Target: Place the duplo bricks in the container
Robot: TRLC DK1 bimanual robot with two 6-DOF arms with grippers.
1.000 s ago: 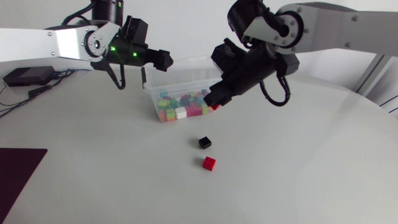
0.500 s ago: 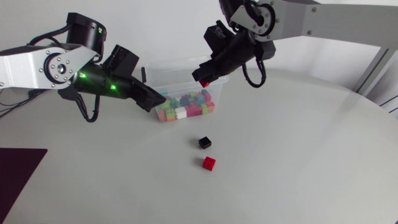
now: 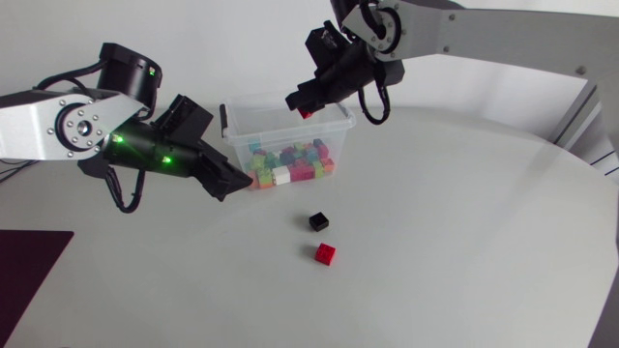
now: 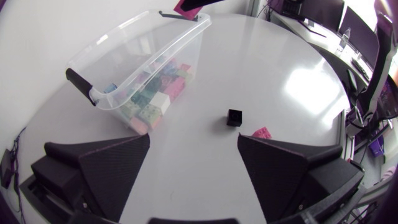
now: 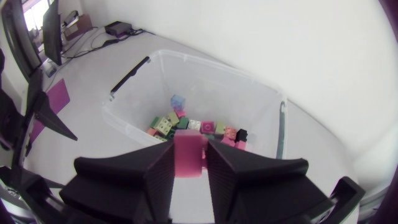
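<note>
A clear container [image 3: 338, 123] with several coloured bricks in it stands at the back of the table. Above its front part, right of the middle, my right gripper [image 3: 302, 104] is shut on a red brick [image 3: 306, 112]. In the right wrist view that brick [image 5: 189, 155] sits between the fingers, over the container [image 5: 267, 99]. My left gripper [image 3: 232, 179] is open and empty, low at the container's front left. A black brick [image 3: 318, 221] and a red brick [image 3: 326, 254] lie on the table; the left wrist view shows them ahead of the fingers, black brick [image 4: 234, 116] and red brick [image 4: 261, 132].
A dark maroon mat [image 3: 29, 266] lies at the table's front left. The container [image 4: 124, 68] has a black handle [image 4: 81, 86] at its left end. White tabletop stretches to the front and right of the two loose bricks.
My right gripper carried the red brick up and back from the container's front right to above its front part, right of the middle. My left arm swung down to the container's front left.
</note>
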